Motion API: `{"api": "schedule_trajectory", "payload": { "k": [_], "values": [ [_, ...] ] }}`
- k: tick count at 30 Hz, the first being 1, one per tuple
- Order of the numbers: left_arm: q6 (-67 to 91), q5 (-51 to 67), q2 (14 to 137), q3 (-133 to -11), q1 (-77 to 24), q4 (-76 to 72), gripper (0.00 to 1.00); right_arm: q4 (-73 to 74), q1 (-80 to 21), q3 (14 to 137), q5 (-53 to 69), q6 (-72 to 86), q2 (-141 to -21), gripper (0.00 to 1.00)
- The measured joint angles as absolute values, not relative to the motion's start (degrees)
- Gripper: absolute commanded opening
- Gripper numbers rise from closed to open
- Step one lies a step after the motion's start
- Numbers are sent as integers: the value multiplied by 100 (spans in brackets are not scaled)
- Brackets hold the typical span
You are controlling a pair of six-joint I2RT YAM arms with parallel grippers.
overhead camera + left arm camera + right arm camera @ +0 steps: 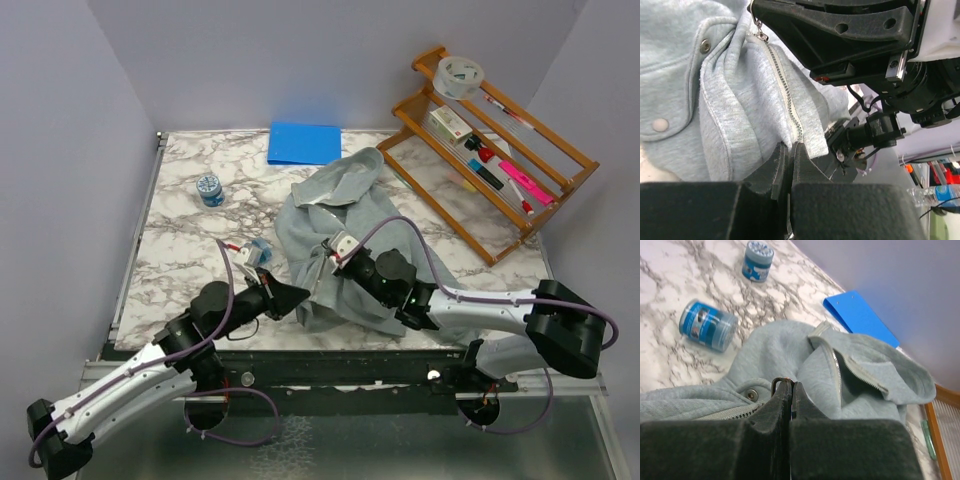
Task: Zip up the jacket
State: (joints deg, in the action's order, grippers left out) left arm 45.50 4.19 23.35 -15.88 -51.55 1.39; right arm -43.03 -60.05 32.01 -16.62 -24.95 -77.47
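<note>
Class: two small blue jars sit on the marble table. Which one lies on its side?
The jar beside the jacket lies on its side; the other jar, farther from it, stands upright, lid up.

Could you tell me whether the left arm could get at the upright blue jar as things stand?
Probably not yet: the left gripper is shut on the jacket, so it must let go before reaching the jar.

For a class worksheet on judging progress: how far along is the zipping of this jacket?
Done: zipper teeth are joined along the lower stretch. In hand: left jaws pinch the jacket hem, right jaws grip the pull. Remaining: the collar section gapes open.
</note>
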Motion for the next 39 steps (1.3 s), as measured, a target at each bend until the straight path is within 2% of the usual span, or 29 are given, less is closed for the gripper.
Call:
{"api": "schedule_trajectory", "payload": {
  "k": [10, 14, 20, 22, 25, 29, 36, 39],
  "values": [
    [4010, -397, 2598, -3555, -5192, 1625, 0, -3157, -5837, 4274, -1400, -1710, -7000, 0],
    [3562, -707, 3234, -4523, -5218, 1909, 0, -3035, -5749, 4475, -1437, -1389, -6576, 1],
    [2652, -810, 4851, -6073, -5177, 1857, 0, -2941, -5581, 5203, -2370, -1612, -6584, 0],
    [2392, -615, 5433, -6549, -4954, 1811, 0, -2895, -5391, 5483, -2585, -1691, -6681, 1],
    [2176, 294, 6420, -7422, -4099, 1662, 0, -2746, -4897, 6023, -2766, -1750, -6884, 1],
    [2025, 1308, 7815, -9067, -3367, 1586, 0, -2659, -4451, 6825, -2792, -2034, -7126, 1],
    [1754, 2414, 9520, -11920, -3319, 1691, 0, -2521, -4246, 8320, -2775, -2934, -7461, 1],
    [1743, 2574, 9439, -11850, -3212, 1684, 0, -2349, -4241, 8453, -2641, -2956, -7437, 1]
  ]
}}
